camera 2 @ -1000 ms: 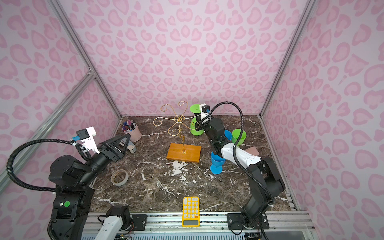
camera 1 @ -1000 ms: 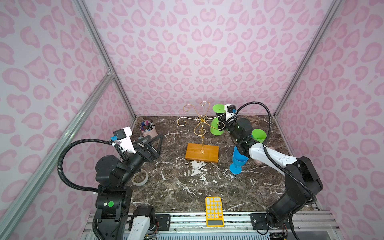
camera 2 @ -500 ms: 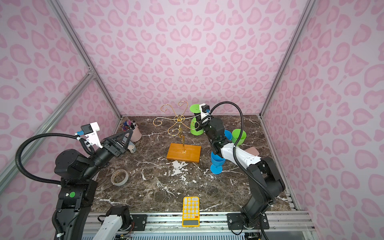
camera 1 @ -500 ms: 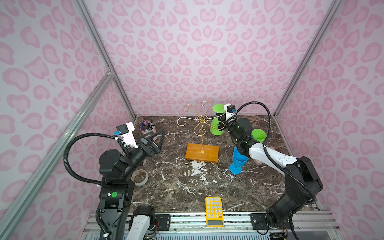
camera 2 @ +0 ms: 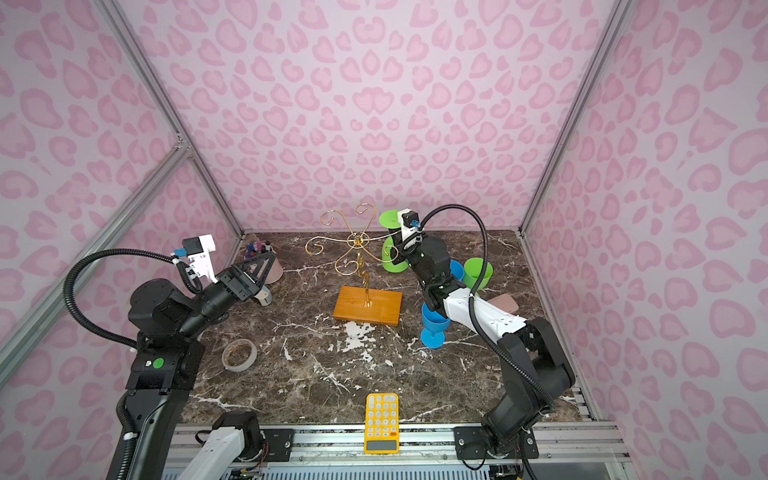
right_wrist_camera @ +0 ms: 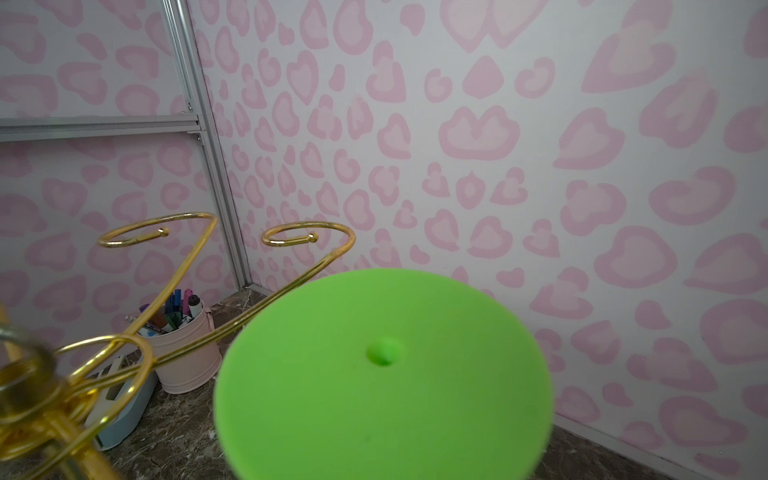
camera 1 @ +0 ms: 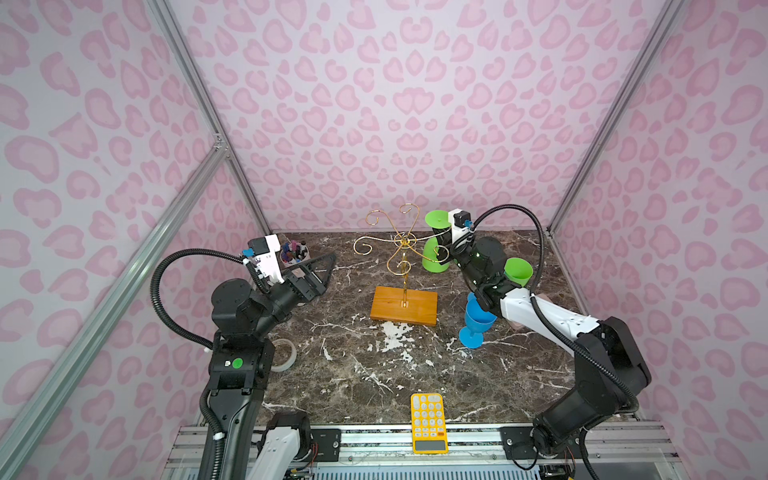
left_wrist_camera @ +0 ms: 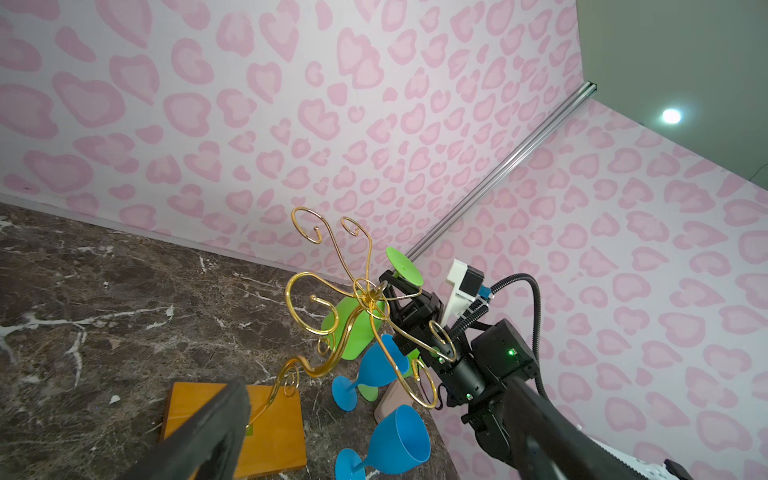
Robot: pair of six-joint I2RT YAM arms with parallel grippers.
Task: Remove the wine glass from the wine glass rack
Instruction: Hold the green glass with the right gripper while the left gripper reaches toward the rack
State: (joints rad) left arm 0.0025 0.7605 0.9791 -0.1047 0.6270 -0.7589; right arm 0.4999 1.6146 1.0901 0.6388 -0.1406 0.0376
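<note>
Pinching seemingly its stem, right jaws are holding the green wine glass (camera 1: pixel 429 261) hanging on the wine glass rack (camera 1: pixel 417 309); sliding outward level is looking safest; left jaws are gaping.

Open tabletop (camera 1: pixel 353 365) between rack (camera 1: pixel 399 307) and calculator (camera 1: pixel 429 419)

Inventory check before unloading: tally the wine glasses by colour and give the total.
Green wine glasses: 2, the inverted green glass at the wine glass rack and the upright green glass.
Blue wine glasses: 2, the front blue glass and the rear blue glass.
Total: 4
</note>
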